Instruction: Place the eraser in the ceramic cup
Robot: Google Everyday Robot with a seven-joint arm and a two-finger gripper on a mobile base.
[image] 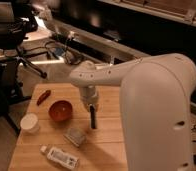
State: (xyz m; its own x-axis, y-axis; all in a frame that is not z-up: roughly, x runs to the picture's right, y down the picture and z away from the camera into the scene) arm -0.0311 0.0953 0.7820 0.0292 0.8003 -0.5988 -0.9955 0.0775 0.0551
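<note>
Nearest on the wooden table (107, 142), in front of the orange bowl (60, 111), lies a white labelled bottle (58, 157), with a pale flat packet (76, 136) between the two. The white ceramic cup (30, 122) stands just left of the bowl. Right of the bowl the closed gripper's black fingers point down. Behind the bowl to its left lies a small curved red thing (43, 96)

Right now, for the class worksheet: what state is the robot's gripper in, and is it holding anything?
Gripper: closed, holding nothing, above the table, just right of the orange bowl.
</note>
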